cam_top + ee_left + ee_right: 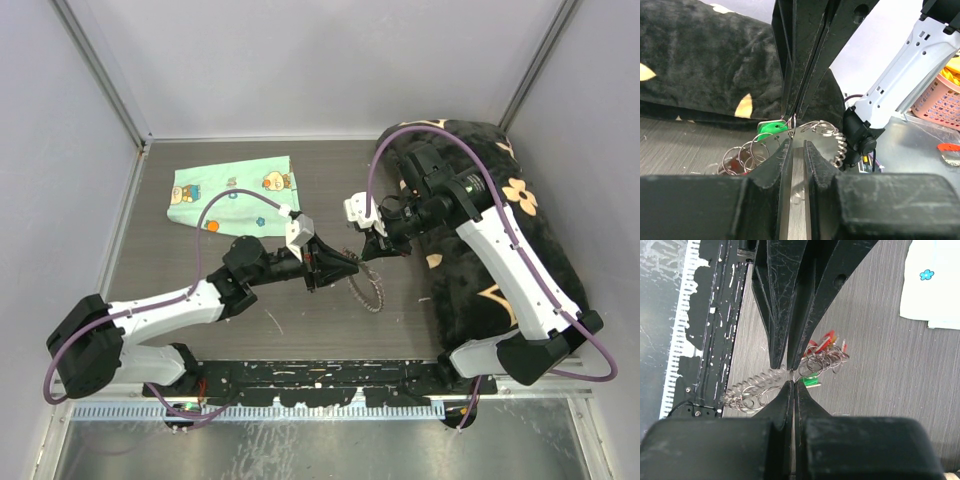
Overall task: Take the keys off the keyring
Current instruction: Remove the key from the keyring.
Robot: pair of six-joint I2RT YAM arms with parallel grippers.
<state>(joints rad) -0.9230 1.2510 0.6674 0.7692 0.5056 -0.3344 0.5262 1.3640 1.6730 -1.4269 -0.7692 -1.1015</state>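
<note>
Silver wire is what I have to mind here; the keyring (371,291) hangs in the air between the two arms, and both pincers meet tip to tip at one spot on it; the keys (822,354) bunch right there, with a green-headed key (771,129) just beside the meeting tips, red-headed keys (829,343) a little beyond, and loose small rings (747,152) fanned to one side.

I judge the step in hand to be working one key off the wire; to do it well I would hold the loop fast with one arm and draw the key along the wire with the other, slowly, following the curve; a straight tug would likely drag the whole bundle with it; I would also watch that neighbouring rings do not ride along.

As for the left gripper (796,146), its fingers stand a narrow slit apart with what I take for a flat silver key (796,200) between them, so I read it as still closing on that; the right gripper (791,384) has its fingers pressed together with the wire right at their tips; whether they pinch it or merely touch it I cannot tell.
</note>
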